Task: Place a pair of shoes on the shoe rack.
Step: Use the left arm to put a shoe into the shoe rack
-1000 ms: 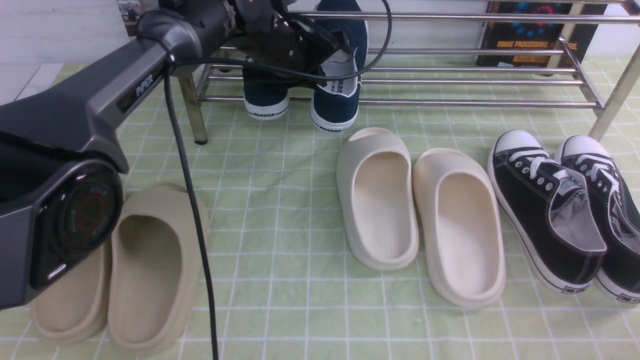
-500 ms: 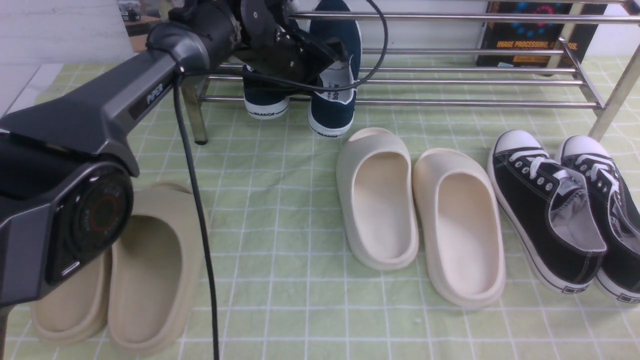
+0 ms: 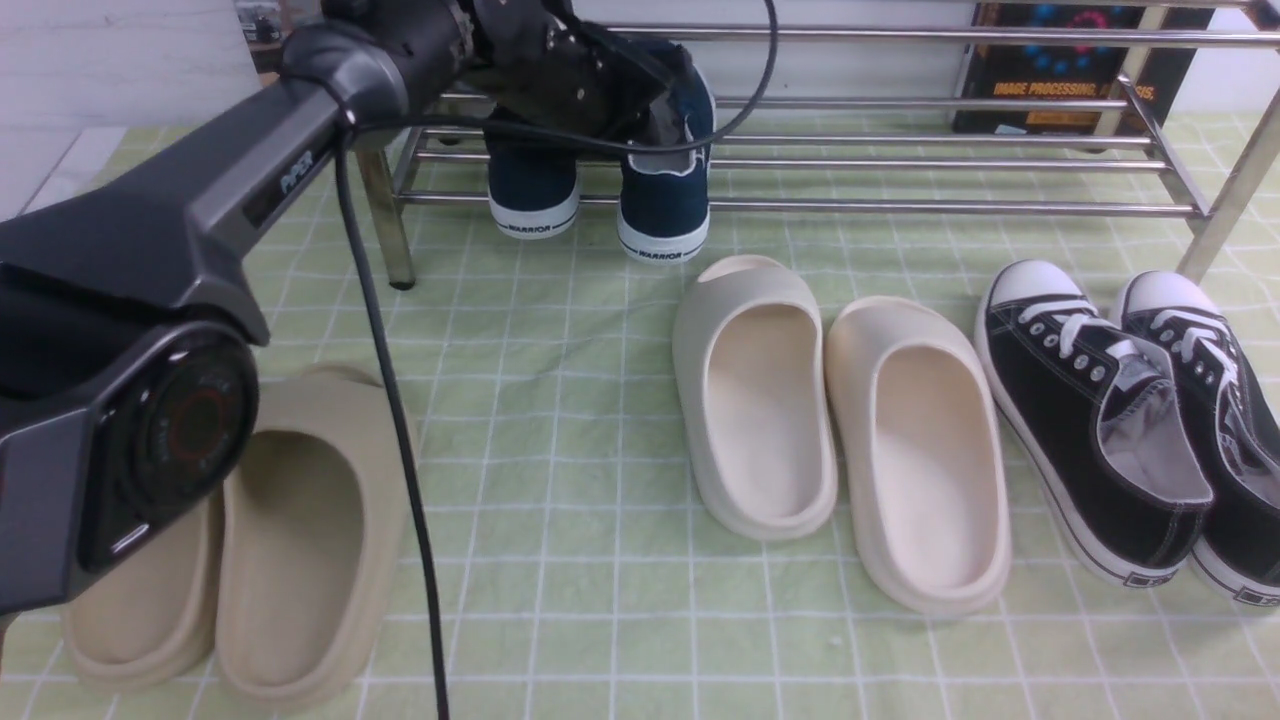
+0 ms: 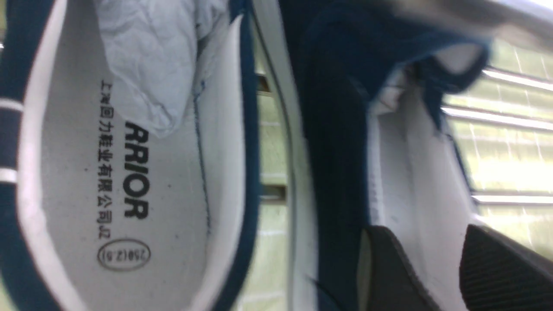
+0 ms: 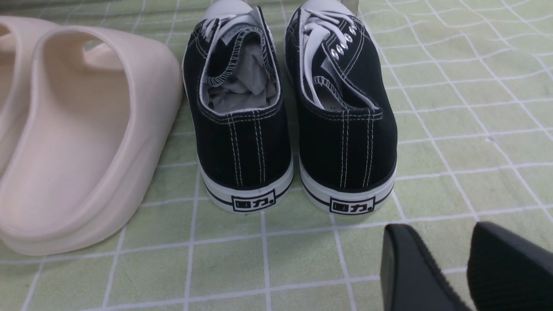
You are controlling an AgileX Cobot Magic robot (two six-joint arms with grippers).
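Two navy slip-on shoes sit side by side on the left end of the chrome shoe rack (image 3: 900,207), heels toward me: the left shoe (image 3: 532,185) and the right shoe (image 3: 665,210). My left gripper (image 3: 672,105) hangs just over the right shoe's opening. In the left wrist view the gripper (image 4: 425,231) has its fingers apart with that shoe's (image 4: 337,151) white lining between them. The other shoe (image 4: 129,181) shows its grey insole and paper stuffing. My right gripper (image 5: 436,229) is open and empty above the cloth, on the heel side of the black sneakers.
On the green check cloth in front of the rack lie cream slides (image 3: 755,400), beige slides (image 3: 290,540) under my left arm, and black lace-up sneakers (image 3: 1090,420) at the right. A dark box (image 3: 1060,70) stands behind the rack.
The right navy shoe has gone from tilted, toe up, to lying level on the rack bars beside the other. My left gripper has stayed at about the same height.
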